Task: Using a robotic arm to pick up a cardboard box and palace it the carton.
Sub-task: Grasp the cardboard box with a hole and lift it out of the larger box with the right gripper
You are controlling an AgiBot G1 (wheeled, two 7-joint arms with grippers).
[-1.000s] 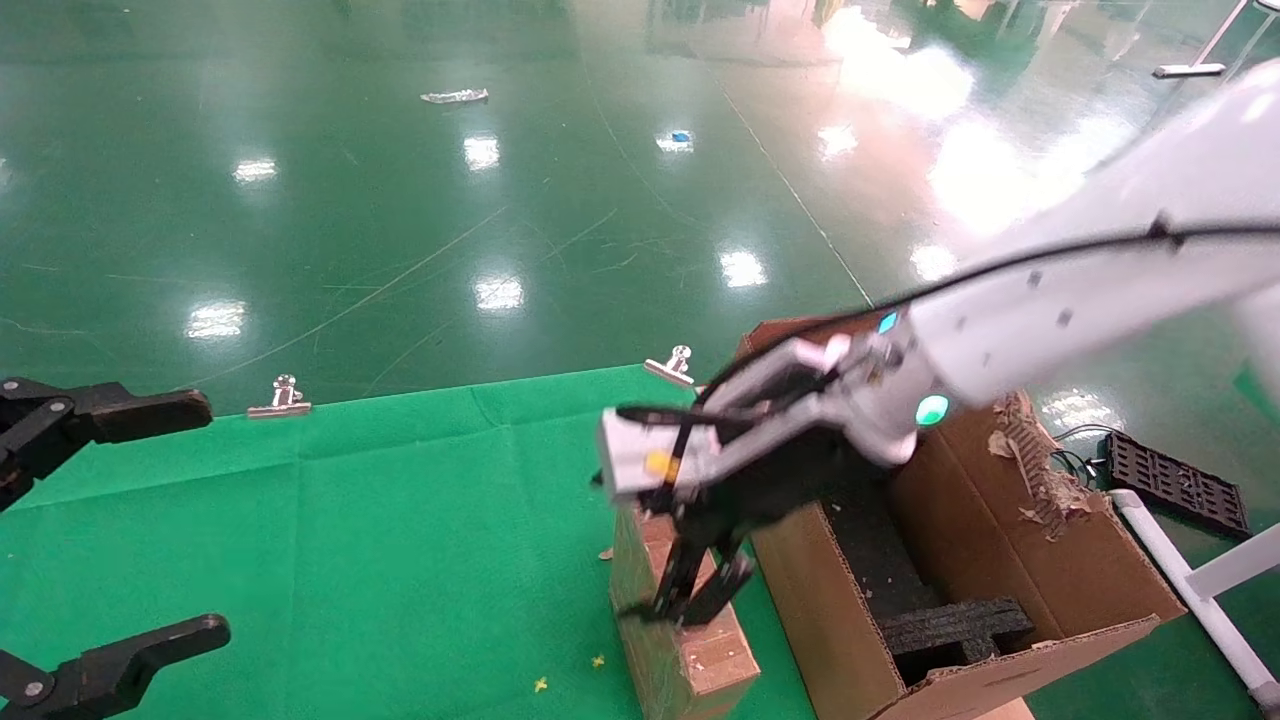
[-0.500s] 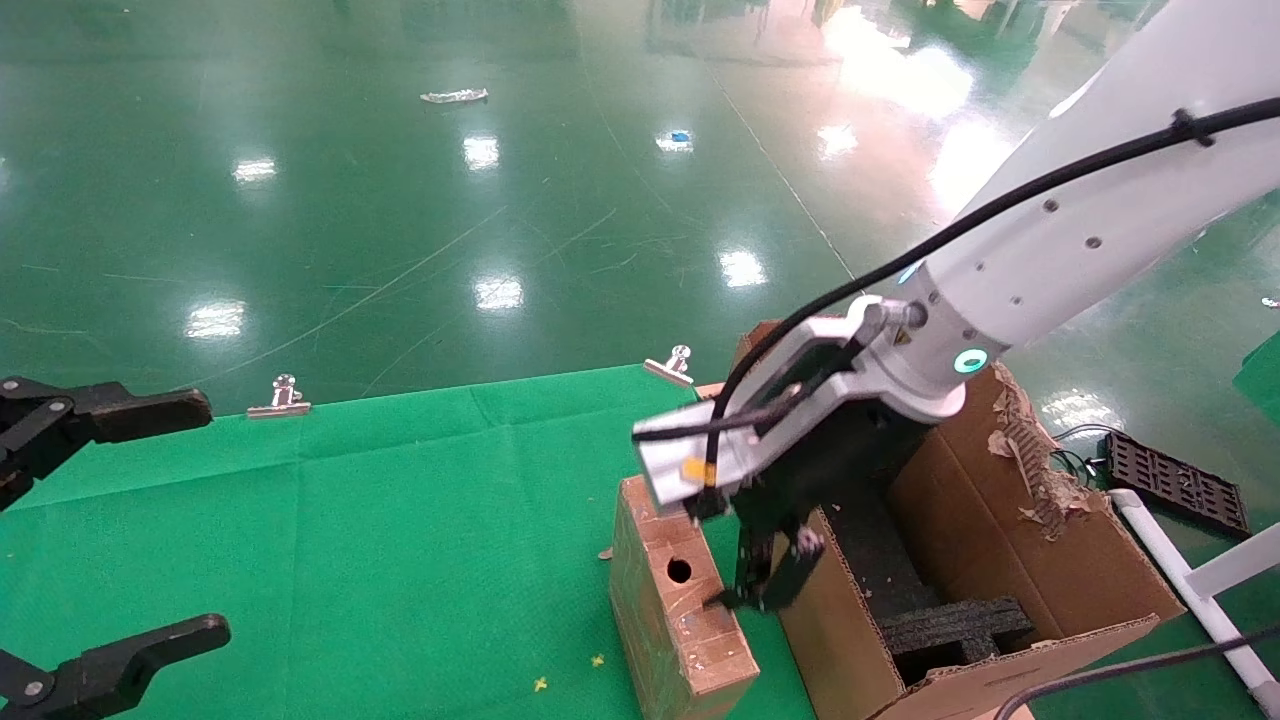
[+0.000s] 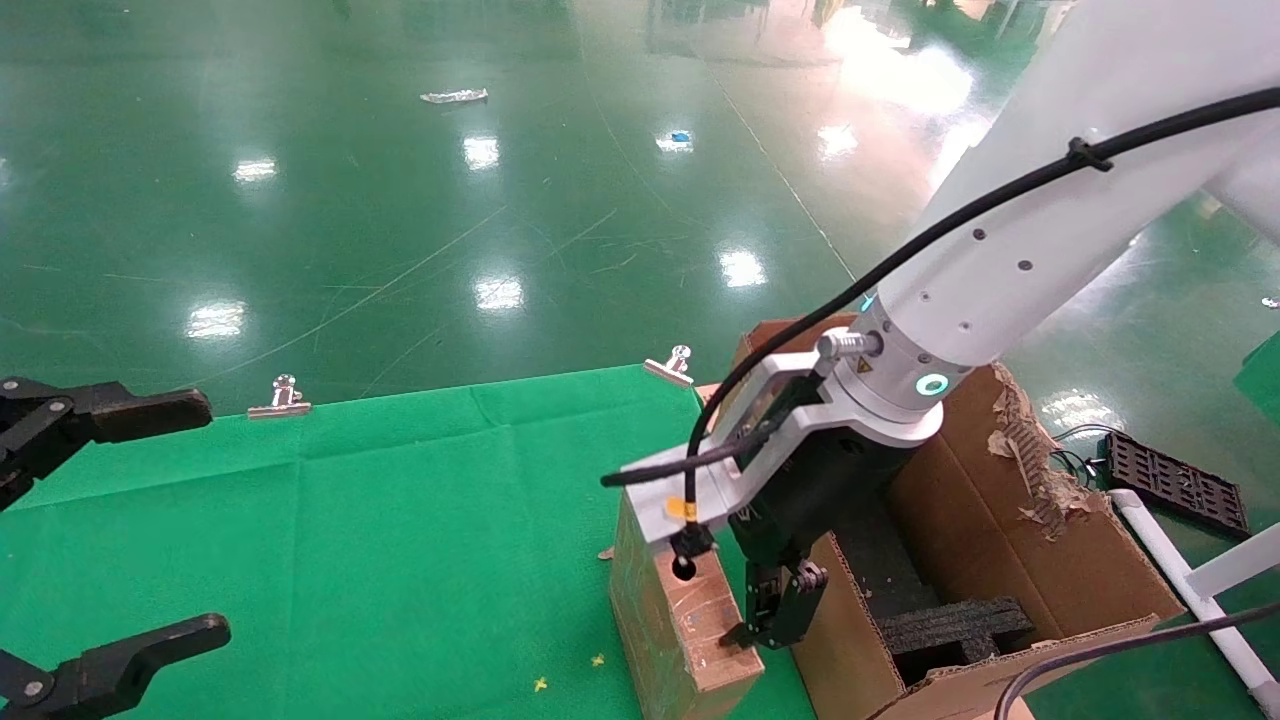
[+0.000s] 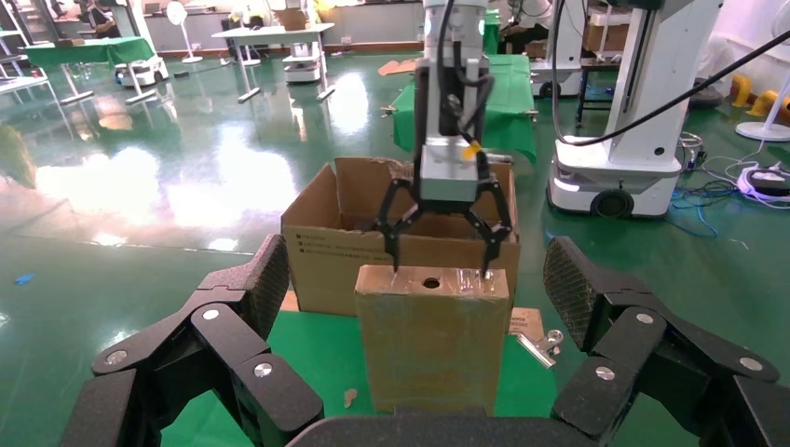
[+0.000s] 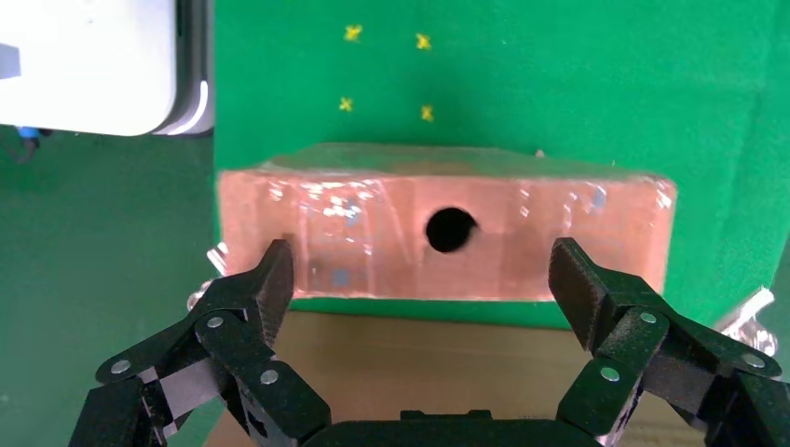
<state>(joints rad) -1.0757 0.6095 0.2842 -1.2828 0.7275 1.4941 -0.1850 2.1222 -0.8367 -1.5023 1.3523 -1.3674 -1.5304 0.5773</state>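
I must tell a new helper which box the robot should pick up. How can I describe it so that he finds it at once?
Look at the green cloth on the table; at its right edge stands the large tan carton with a torn flap. Just left of that carton stands the cardboard box, slim and upright, under the right claw. Unlike the carton, it is closed, reddish-brown, with one small round hole on top.

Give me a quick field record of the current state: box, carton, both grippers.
cardboard box: standing upright on the green cloth, beside the carton, hole in its top edge
carton: open, black foam inside, one flap torn
right gripper: open, just above the box's top edge, fingers spread along it
left gripper: open, parked at the left
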